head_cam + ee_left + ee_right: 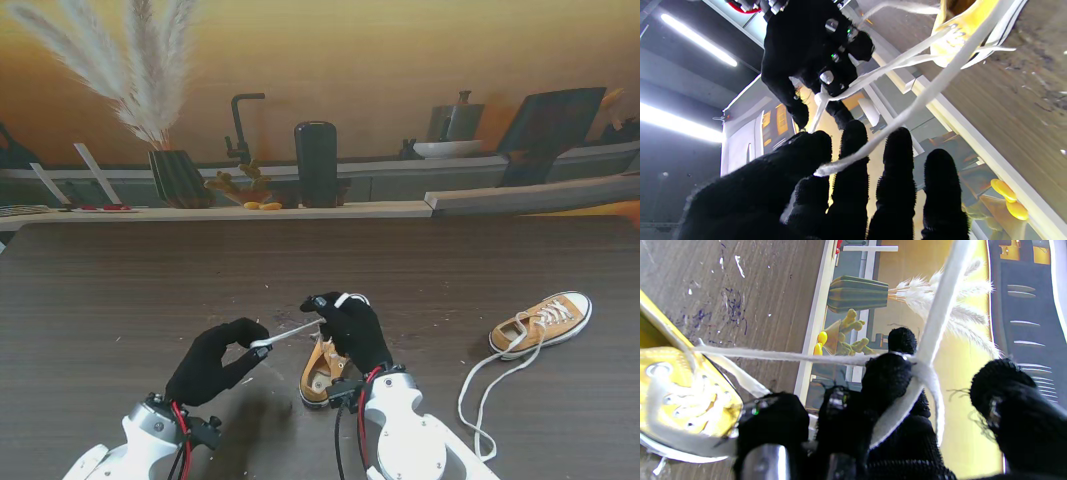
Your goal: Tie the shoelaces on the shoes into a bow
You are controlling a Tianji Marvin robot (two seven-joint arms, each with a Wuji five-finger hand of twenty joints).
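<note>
Stand view: your left hand (213, 362) pinches end of white shoelace (293, 333), pulled taut toward you and leftward. Right hand (350, 328) sits over near tan sneaker (322, 372), fingers closed on other lace, loop wrapped around finger (887, 380) in right wrist view. Tension likely keeps crossing open for bow. Second sneaker (543, 322) lies well apart on right of wooden table (120, 290), its laces (483, 393) trailing loose, untied.

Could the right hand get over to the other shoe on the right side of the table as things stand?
Probably not yet. The right hand is wrapped in the lace of the near shoe, with the left hand pinching its end. The table toward the far shoe looks bare.
</note>
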